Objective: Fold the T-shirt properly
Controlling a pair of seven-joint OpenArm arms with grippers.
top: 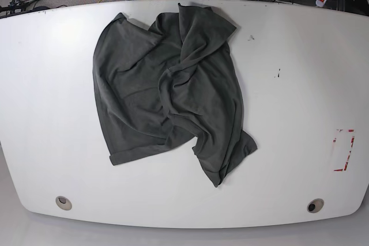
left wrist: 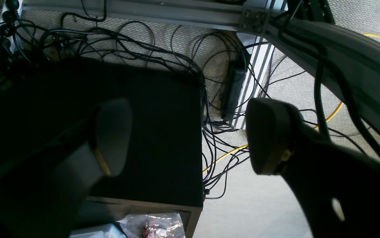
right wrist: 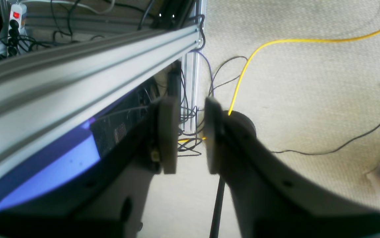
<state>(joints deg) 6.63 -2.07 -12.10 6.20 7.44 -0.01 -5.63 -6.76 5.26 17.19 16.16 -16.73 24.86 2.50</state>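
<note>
The T-shirt (top: 173, 93) is dark charcoal grey and lies crumpled on the white table (top: 300, 113), left of centre, with folds bunched through its middle and a sleeve at the lower right. It shows in neither wrist view. My left gripper (left wrist: 190, 132) is open wide and empty, hanging off the table above the floor, cables and a black box. My right gripper (right wrist: 190, 135) is open with a narrow gap between its fingers (right wrist: 168, 132) and is empty, beside the table's frame rail above the carpet. Both are near the shirt.
A red-and-white mark (top: 344, 150) sits near the table's right edge. Two round grommets (top: 63, 202) (top: 314, 205) are near the front edge. Off the table are a black box (left wrist: 150, 132), tangled cables, a yellow cable (right wrist: 276, 42) and an aluminium rail (right wrist: 77, 72).
</note>
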